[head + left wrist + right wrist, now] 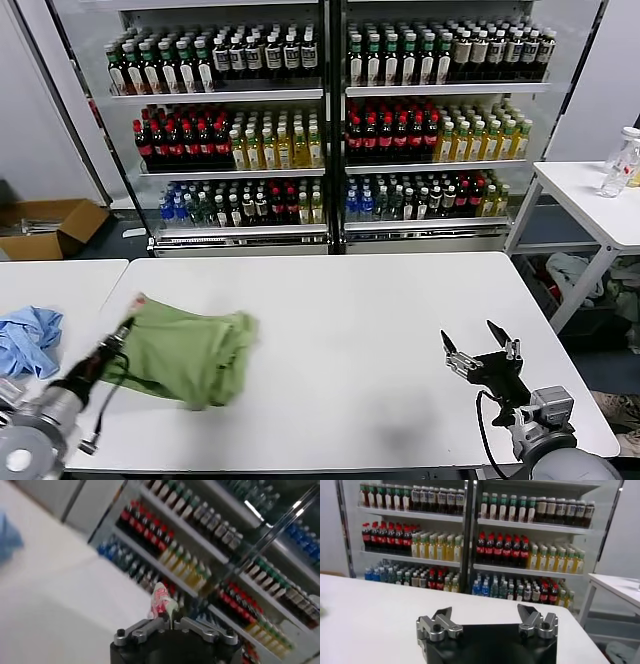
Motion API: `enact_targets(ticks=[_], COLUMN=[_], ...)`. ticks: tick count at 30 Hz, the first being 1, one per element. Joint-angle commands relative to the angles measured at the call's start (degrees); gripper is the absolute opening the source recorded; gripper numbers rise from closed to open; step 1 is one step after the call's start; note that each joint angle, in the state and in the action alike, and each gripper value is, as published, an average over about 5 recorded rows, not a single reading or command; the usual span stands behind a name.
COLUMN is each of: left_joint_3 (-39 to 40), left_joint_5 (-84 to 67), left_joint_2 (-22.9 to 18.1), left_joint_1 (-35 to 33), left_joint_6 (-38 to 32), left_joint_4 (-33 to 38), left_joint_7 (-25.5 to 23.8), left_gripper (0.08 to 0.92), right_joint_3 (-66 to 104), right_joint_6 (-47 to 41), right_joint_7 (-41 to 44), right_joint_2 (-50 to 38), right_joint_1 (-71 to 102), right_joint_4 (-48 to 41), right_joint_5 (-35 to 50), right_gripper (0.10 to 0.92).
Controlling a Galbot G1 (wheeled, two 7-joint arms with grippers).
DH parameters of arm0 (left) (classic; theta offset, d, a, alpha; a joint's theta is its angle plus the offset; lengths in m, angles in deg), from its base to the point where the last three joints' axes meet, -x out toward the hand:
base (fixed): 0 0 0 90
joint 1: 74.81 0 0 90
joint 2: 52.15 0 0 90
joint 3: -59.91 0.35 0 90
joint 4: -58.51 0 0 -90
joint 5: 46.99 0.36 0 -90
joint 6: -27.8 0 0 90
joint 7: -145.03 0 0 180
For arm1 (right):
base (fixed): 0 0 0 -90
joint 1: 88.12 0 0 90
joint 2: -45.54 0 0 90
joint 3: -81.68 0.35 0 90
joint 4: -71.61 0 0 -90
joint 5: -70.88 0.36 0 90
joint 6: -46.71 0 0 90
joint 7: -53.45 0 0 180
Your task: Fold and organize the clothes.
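1. Shirt (195, 352), light green, lay bunched and partly folded at lower left of the head frame, on the white surface (360, 330), close to its left edge.
2. Left hand (127, 325) sat at the shirt's upper left corner, clenched on the fabric there. In the left wrist frame a pinch of cloth with red-and-white print (162, 602) stuck up between the closed fingers.
3. Left arm ran from the lower left corner of the head frame up to that corner of the shirt.
4. Right hand (480, 352) at lower right of the head frame, over the surface, well apart from the shirt; released, fingers spread, grasping nothing. Right wrist frame confirmed the gap between fingers (442, 622).
5. Light blue cloth (28, 338) crumpled at far left on a neighbouring surface, apart from the shirt.
6. Shelves of bottles (330, 120) filled the upper frame behind.
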Motion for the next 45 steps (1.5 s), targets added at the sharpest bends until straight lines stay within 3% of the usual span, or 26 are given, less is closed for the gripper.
enact_targets(ticks=[1,6,10,15,21,25,30,33,41,45], left_joint_3=[15.2,36.5,46.1,53.7,57.7,59.2,58.8,54.5,38.1,32.6], left_joint_5=[13.3,32.9,43.9,48.2,44.8,46.5,50.8,54.9,58.2,57.5], left_joint_2=[-0.8,-13.8,-23.0,-27.8,-27.6,-27.6,-27.1,-25.6,-15.0,-11.6], left_joint_1=[3.0,7.5,12.4,19.2,27.1,28.2,22.7,19.0,11.5,8.3], left_joint_6=[-0.1,-0.4,-1.0,-2.0,-3.8,-8.1,-9.1,-10.0,-13.9,-14.4], left_joint_4=[12.1,2.9,-9.4,-16.5,-25.2,-25.8,-16.7,-12.1,-6.9,-4.9], left_joint_7=[5.9,4.3,4.1,4.8,3.6,1.4,0.4,0.5,1.8,2.8], left_gripper=[0.094,0.094,0.094,0.094,0.094,0.123,0.258,0.345,0.579,0.691], right_joint_3=[-0.4,-0.7,-0.7,-0.5,-1.5,-1.7,-4.4,-10.3,-28.8,-36.0], right_joint_6=[0.0,0.0,0.2,0.5,0.4,0.4,-0.7,-3.1,-8.3,-10.1], right_joint_7=[0.1,0.2,0.4,0.5,0.5,0.4,0.0,-0.7,-2.3,-2.7], right_joint_2=[-0.1,-0.6,-0.7,-1.1,-1.4,-2.1,-3.2,-2.6,3.7,7.8], right_joint_1=[-0.6,-1.7,-2.4,-3.7,-7.7,-8.2,-10.3,-15.1,-30.6,-37.0], right_joint_4=[0.7,0.7,0.5,-0.4,-4.7,-5.8,-6.6,-9.0,-21.1,-27.0], right_joint_5=[0.1,0.1,0.2,0.8,1.9,2.9,5.0,7.2,10.7,11.4], right_gripper=[0.823,0.823,0.823,0.823,0.823,0.823,0.823,0.823,0.823,0.823])
